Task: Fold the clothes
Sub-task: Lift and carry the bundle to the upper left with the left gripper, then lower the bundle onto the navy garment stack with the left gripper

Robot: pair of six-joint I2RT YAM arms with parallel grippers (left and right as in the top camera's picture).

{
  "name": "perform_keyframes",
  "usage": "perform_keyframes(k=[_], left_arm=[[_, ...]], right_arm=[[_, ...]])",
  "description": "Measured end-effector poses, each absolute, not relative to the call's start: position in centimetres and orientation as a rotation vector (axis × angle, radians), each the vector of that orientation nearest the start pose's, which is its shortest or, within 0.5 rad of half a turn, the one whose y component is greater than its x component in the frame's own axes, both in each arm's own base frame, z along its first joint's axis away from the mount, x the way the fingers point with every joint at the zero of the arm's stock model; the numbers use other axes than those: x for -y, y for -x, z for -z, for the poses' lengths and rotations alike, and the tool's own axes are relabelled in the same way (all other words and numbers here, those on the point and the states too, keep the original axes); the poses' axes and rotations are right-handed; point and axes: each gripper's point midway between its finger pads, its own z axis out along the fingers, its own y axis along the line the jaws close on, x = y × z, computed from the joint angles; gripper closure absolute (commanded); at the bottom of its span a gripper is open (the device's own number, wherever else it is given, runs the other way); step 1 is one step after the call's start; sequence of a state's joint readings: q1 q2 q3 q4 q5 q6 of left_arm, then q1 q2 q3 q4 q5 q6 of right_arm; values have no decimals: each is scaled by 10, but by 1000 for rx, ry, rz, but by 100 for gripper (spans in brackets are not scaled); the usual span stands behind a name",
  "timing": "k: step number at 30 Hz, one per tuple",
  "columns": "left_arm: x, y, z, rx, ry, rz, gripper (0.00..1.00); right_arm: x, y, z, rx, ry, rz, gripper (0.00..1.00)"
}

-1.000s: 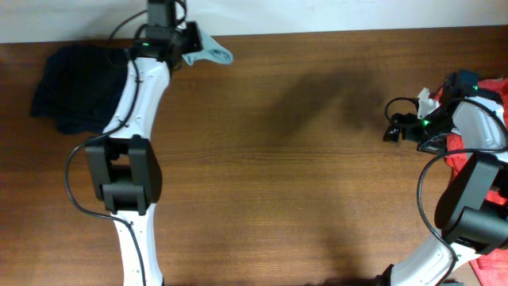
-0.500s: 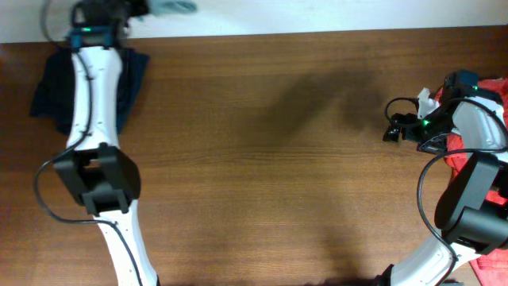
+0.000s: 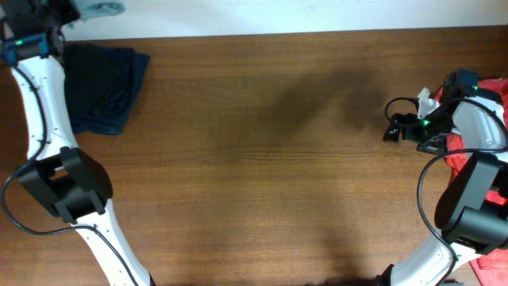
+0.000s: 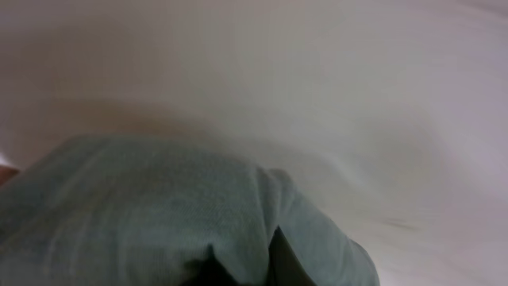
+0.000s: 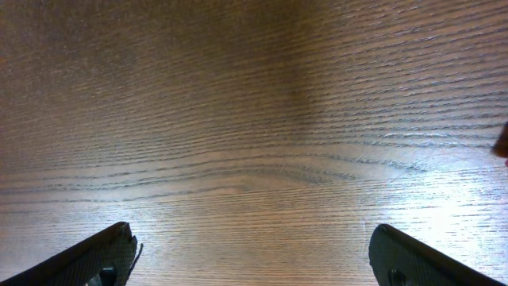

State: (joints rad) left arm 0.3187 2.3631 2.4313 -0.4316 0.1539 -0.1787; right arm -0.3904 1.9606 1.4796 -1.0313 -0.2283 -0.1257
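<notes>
T-shirt (image 4: 159, 202) tight between left jaws

Left arm (image 3: 40, 103): stretched far forward and outward, left gripper (image 3: 63, 11) pinched tight on the T-shirt (image 3: 99, 8); right arm (image 3: 484, 131): folded back, right gripper (image 3: 390, 129) pointing inward, fingers (image 5: 103, 258) spread fully apart.

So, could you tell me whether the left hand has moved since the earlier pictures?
Yes. The left hand has swung left along the far edge of the table, from right of the dark garment to the left corner, shut on the T-shirt.
</notes>
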Motion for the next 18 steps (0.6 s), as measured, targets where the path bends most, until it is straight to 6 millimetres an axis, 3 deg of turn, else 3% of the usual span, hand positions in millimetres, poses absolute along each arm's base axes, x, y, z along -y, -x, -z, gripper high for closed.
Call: perform_keyframes(k=[3, 7, 12, 18], left_arm=[[-206, -652, -271, -1905, 404, 45, 99], [-221, -655, -229, -1959, 423, 79, 99], [-224, -655, -190, -2029, 435, 138, 99], [-215, -644, -172, -2115, 460, 189, 99]], right_arm=[[108, -366, -57, -2986, -387, -311, 1], [108, -366, -57, -2986, -387, -311, 1], [108, -366, -57, -2986, -387, -311, 2], [108, -366, -57, -2986, -387, -311, 1]])
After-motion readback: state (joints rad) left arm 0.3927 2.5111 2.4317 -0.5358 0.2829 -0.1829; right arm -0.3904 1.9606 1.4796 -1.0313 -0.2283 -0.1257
